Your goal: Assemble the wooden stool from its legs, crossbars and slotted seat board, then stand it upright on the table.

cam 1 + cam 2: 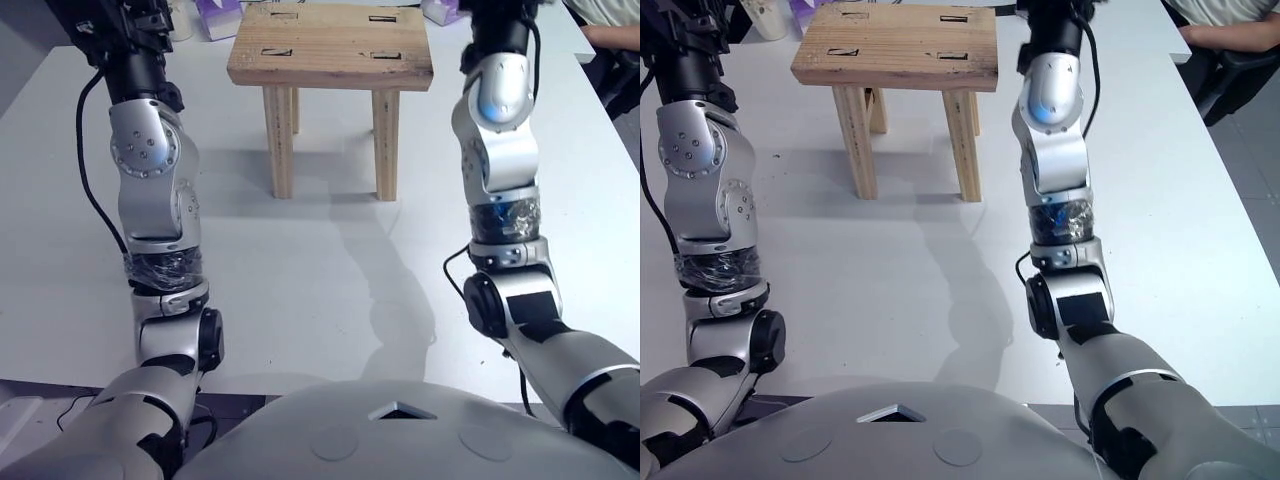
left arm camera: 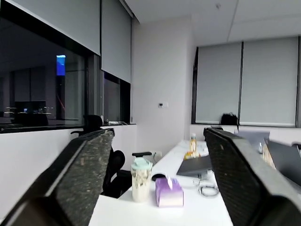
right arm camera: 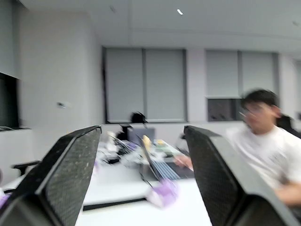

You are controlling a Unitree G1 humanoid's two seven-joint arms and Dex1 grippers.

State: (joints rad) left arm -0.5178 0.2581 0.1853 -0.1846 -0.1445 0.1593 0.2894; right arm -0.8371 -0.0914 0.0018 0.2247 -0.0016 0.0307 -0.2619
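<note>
The assembled stool (image 1: 330,45) stands upright, upper centre, on the surface (image 1: 300,290); left fingers (image 2: 80,179) and right fingers (image 3: 66,174) released, empty. The job looks finished.

I can read no text, number or sign in any of my views. The small purple tissue box (image 2: 169,193) on the white table (image 2: 197,214) is too far and too small for me to make out any letters on it. It is the same for the pale patterned cup with the mint-green lid (image 2: 141,179) just beside it. The bright blue patch (image 2: 61,65) in the dark window shows no legible characters.
</note>
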